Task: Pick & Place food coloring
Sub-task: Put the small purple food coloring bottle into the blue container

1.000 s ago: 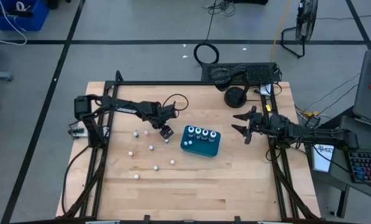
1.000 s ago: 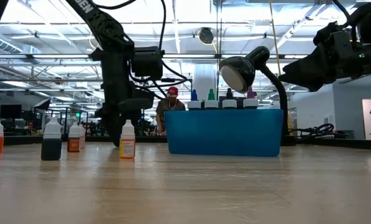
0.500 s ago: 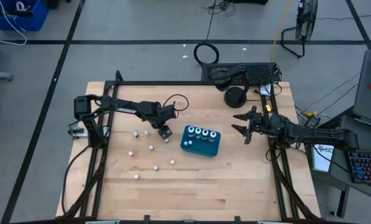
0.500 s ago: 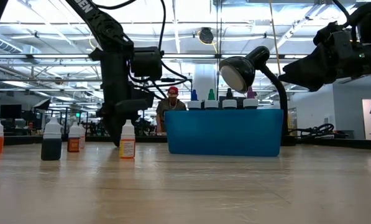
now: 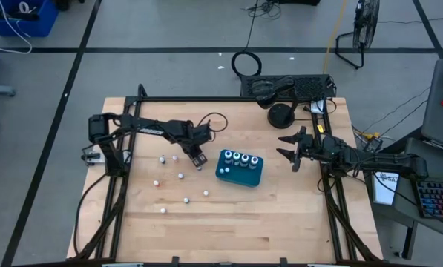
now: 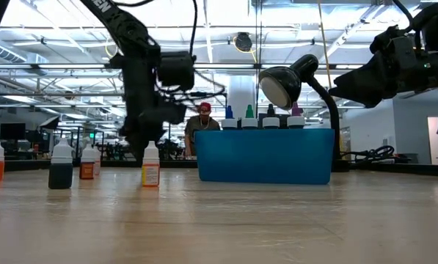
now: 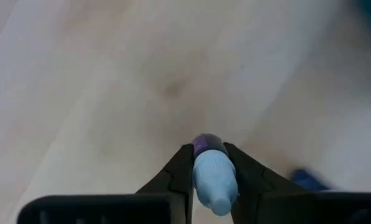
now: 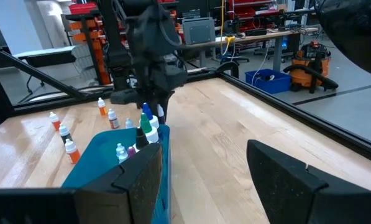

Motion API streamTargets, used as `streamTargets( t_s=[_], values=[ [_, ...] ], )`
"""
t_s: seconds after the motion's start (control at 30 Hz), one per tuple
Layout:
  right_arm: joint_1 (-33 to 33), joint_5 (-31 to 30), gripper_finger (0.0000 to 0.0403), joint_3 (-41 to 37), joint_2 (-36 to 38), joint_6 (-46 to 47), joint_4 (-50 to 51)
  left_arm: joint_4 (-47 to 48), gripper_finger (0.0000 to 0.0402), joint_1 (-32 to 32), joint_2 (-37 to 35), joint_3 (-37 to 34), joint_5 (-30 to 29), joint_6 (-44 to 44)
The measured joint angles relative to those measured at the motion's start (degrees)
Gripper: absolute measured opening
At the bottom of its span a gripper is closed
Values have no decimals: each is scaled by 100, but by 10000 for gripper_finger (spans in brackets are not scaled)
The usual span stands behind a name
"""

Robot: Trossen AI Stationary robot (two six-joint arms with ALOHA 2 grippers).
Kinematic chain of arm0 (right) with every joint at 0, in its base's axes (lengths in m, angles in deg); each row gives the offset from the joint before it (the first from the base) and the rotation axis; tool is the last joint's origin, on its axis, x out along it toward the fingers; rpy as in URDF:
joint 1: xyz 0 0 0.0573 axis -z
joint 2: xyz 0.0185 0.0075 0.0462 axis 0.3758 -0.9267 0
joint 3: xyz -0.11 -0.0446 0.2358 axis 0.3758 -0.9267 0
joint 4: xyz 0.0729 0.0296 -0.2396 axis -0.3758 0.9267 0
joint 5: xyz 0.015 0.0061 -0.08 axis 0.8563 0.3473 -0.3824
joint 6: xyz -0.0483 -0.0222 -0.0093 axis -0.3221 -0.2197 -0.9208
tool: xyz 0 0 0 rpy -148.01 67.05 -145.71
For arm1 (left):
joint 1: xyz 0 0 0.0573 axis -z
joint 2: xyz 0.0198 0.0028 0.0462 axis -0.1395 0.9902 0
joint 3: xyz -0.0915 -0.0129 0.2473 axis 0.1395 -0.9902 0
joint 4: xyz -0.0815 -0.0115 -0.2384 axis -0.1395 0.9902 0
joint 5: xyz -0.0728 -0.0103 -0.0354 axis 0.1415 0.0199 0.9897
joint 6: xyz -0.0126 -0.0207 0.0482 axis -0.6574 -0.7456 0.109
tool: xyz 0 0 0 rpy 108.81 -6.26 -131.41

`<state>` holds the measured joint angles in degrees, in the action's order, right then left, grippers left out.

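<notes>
Several small food coloring bottles with white caps stand loose on the wooden table (image 5: pixel 280 215) left of a teal box (image 5: pixel 240 170), among them an orange one (image 6: pixel 150 166) and a dark one (image 6: pixel 60 167). Several more stand in the box (image 8: pixel 110 165). My left gripper (image 5: pixel 197 159) is just left of the box, pointing down, shut on a purple-bodied bottle (image 7: pixel 211 171) with a pale cap. My right gripper (image 5: pixel 291 153) hangs open above the table to the right of the box, with nothing between its fingers (image 8: pixel 284 180). My left gripper pinches the purple bottle between its two fingers, which sit on opposite sides of the body just below the cap (image 7: pixel 202 147). The fingers come from above, pointing down. The bottle stays upright, cap toward the wrist. Whether its base rests on the table, I cannot tell.
A black desk lamp (image 5: pixel 280 113) and cables lie at the table's far right corner. The nearest third of the table is bare wood. A person (image 6: pixel 202 121) shows in the room behind the box.
My left gripper has shut its fingers on the purple bottle beside the box and has shifted a little toward the box. My right gripper has kept still.
</notes>
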<state>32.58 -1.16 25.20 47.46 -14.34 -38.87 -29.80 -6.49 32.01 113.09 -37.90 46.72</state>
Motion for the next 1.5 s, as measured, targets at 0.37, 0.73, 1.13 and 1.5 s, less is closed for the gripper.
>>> streamTargets(
  t_s=[0.37, 0.73, 1.13, 1.5],
  values=[
    [2, 0, 224, -2, 0, 0, 0, 1101, 64, 1016, 11, 2270, -493, 374],
    [0, 0, 224, 0, 0, -1, -5, 2186, 64, 1588, 1729, 4882, -666, 1072],
    [1, 0, 224, 0, 0, 0, -2, 2476, 64, 1796, 3069, 5985, -225, 1535],
    [2, 0, 224, -2, -2, -2, 0, 2407, 64, 1730, 3064, 5385, -506, 1163]
  ],
)
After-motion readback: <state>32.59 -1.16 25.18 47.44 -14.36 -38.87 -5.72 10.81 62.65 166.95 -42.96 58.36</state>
